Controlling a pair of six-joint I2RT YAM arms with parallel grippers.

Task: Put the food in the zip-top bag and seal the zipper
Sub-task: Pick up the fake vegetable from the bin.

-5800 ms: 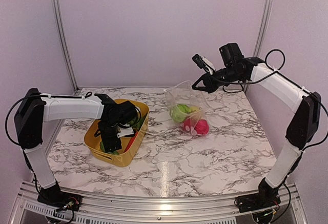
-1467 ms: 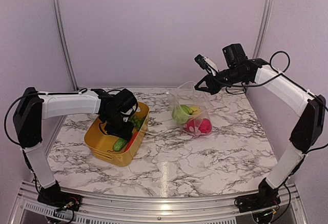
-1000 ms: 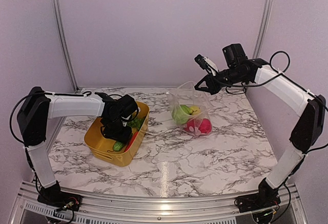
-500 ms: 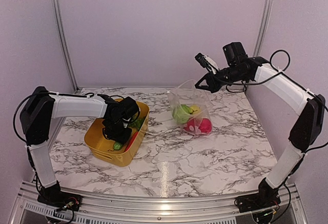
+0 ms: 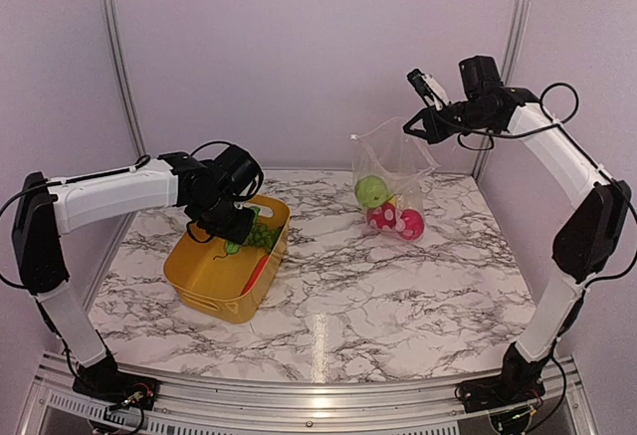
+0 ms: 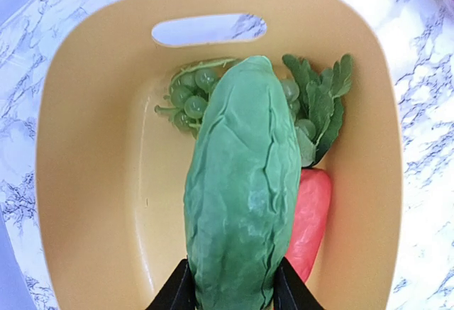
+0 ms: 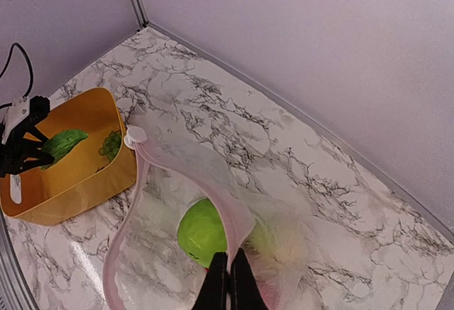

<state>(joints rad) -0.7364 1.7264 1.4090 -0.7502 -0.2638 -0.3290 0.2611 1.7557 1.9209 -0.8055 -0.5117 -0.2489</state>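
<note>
My left gripper [image 6: 233, 290] is shut on a long, wrinkled dark green vegetable [image 6: 241, 196], held above the yellow bin [image 6: 92, 182]. Below it in the bin lie green grapes [image 6: 188, 96] and a red piece [image 6: 309, 218] with green leaves [image 6: 320, 104]. From above, the left gripper [image 5: 232, 238] hangs over the bin's far end. My right gripper [image 7: 228, 273] is shut on the zipper [image 7: 213, 179], the pale pink strip of the zip-top bag [image 5: 390, 161], holding it up with its mouth open. Inside lie a light green ball [image 7: 202, 233] and red pieces [image 5: 396, 222].
The yellow bin [image 5: 214, 301] stands on the marble table at the left. The bag's white slider [image 7: 133, 136] sits at the end of the mouth nearest the bin. Metal frame posts [image 5: 117, 67] and purple walls close off the back and sides.
My left gripper has closed on the green vegetable and lifted it out of the bin. My right gripper has carried the bag's mouth higher and to the right, dragging the bag along.
</note>
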